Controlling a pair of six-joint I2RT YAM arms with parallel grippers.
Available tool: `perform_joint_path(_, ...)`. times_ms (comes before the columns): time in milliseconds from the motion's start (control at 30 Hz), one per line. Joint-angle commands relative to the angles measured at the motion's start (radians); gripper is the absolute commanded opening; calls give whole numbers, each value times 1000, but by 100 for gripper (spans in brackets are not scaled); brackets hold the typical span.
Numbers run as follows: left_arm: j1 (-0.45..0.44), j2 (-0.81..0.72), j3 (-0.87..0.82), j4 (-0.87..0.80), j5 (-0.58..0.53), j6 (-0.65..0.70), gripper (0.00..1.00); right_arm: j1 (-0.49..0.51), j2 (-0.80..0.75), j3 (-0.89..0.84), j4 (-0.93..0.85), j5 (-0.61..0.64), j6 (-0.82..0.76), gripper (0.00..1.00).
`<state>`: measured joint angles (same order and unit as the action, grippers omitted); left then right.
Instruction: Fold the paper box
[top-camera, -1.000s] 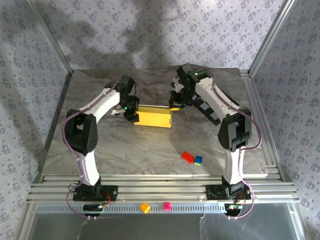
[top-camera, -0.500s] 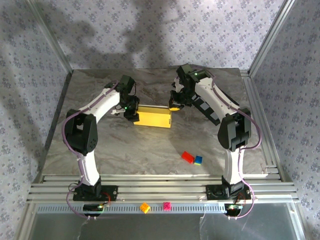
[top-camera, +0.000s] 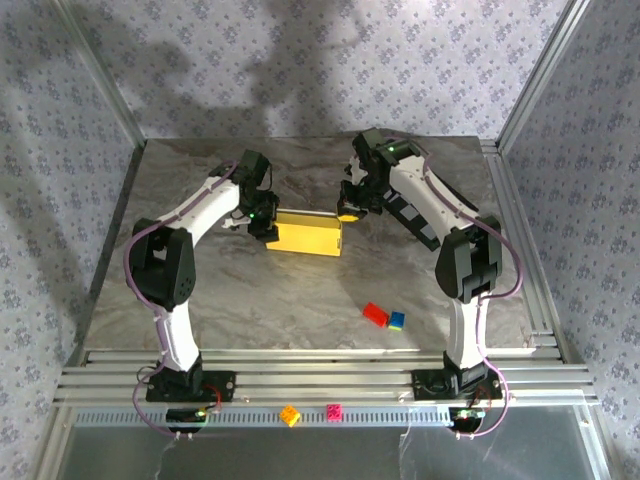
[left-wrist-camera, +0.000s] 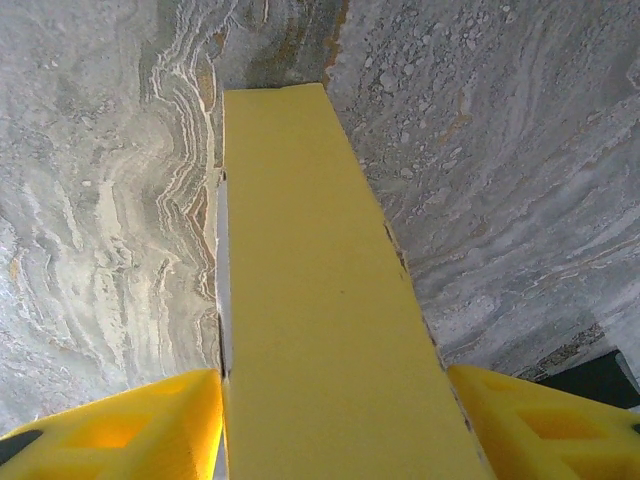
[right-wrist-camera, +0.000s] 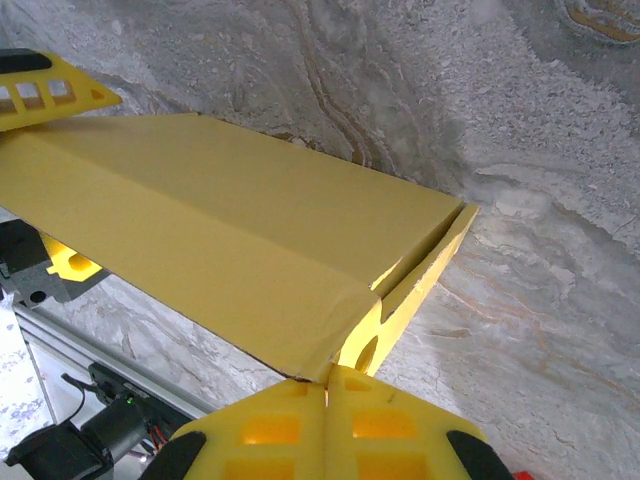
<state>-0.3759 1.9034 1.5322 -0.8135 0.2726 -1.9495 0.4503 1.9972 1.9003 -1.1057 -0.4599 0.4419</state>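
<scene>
Little moved just then. My left end effector (left-wrist-camera: 332, 372) squeezed the paper box (top-camera: 308, 236) a bit tighter from both sides, in the middle of the tabletop (top-camera: 250, 290). My right end effector (right-wrist-camera: 326, 390) stayed shut at one corner. Folding was still going, I guessed.

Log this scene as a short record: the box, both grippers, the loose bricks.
paper box: yellow, tall, held upright on its long side
left gripper: fingers closed against either side of one box end
right gripper: shut, tips at a box corner; pinch unclear
red brick, blue brick: touching each other, nearer the table's near edge than the box
</scene>
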Motion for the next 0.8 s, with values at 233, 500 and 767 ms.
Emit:
perform_joint_path(233, -17, -29, -17, -22, 20, -2, 58, 15, -18, -34, 62, -40, 46, 0)
perform_joint_path(500, -17, -31, -17, -21, 20, -5, 58, 13, -26, -59, 73, -40, 44, 0)
perform_joint_path(767, -17, -28, -21, -16, 20, -5, 56, 28, -68, -167, 124, -14, 17, 0)
